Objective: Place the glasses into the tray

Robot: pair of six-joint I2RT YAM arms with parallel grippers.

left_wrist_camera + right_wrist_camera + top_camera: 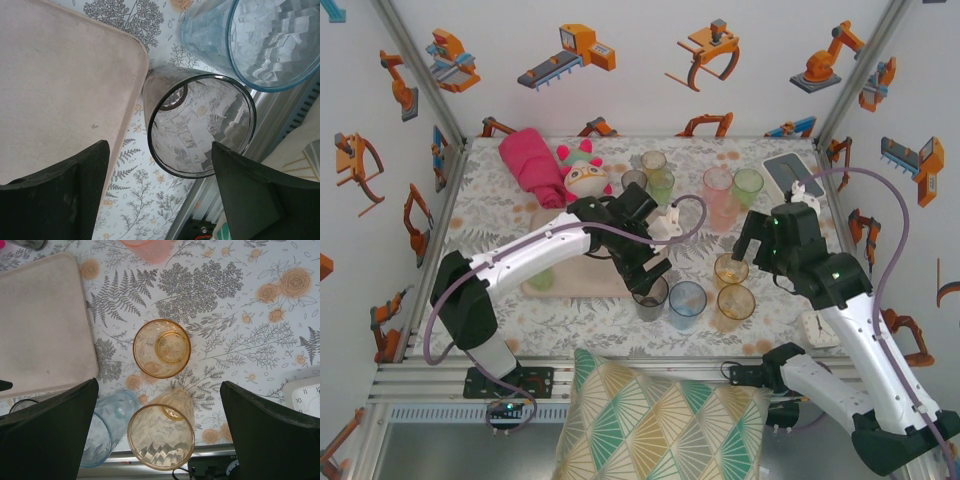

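A smoky grey glass [200, 125] stands just off the corner of the beige-pink tray [55, 85]. My left gripper [160, 192] straddles it with the jaws apart; one fingertip overlaps the rim and the other stands clear. From above, the left gripper [650, 282] hangs over this grey glass [650, 298], beside a blue glass [687, 303]. My right gripper [160, 432] is open above two amber glasses [161, 437] [161, 347], holding nothing. Pink [718, 195] and green [748, 185] glasses stand further back. The left arm hides most of the tray [570, 285].
A rolled pink towel [530, 165] and a plush toy [585, 175] lie at the back left. At the back right sits a grey-and-white box [792, 172]. A small clock [305, 395] stands right of the amber glasses. A patterned cushion [660, 420] lies beyond the front edge.
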